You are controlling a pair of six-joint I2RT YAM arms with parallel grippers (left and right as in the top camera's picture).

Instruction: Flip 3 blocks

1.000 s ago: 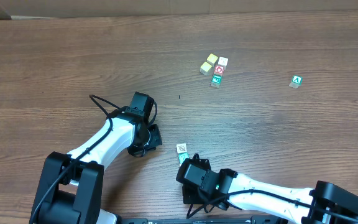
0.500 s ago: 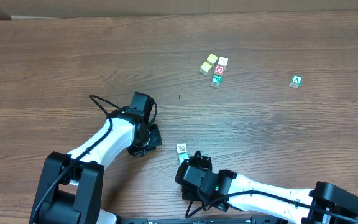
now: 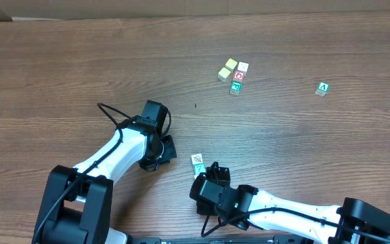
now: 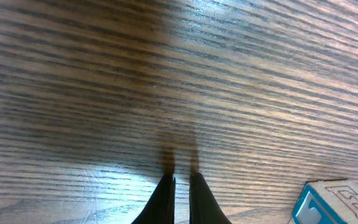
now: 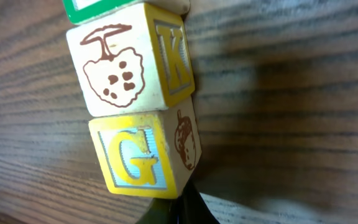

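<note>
Two claws, both shut and empty! The right gripper (image 5: 182, 208) set its closed tips against the G block (image 5: 145, 152), which touched the K block (image 5: 129, 62) beyond it. Best nudged low and slow, so the G block slid rather than tipped. The left gripper (image 4: 180, 186) hung apart from the G block.

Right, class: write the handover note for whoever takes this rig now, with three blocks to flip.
Left tool: shut, empty, tips down near the table; a blue-printed block lies off to one side.
Right tool: shut, holding nothing, tips at the near edge of the G block, which sits against the K block.
More blocks, among them a red-printed block, lie farther up the table, away from both tools.
Done: cannot tell how many are flipped.
Left: likely push the G block farther along, then check faces.
</note>
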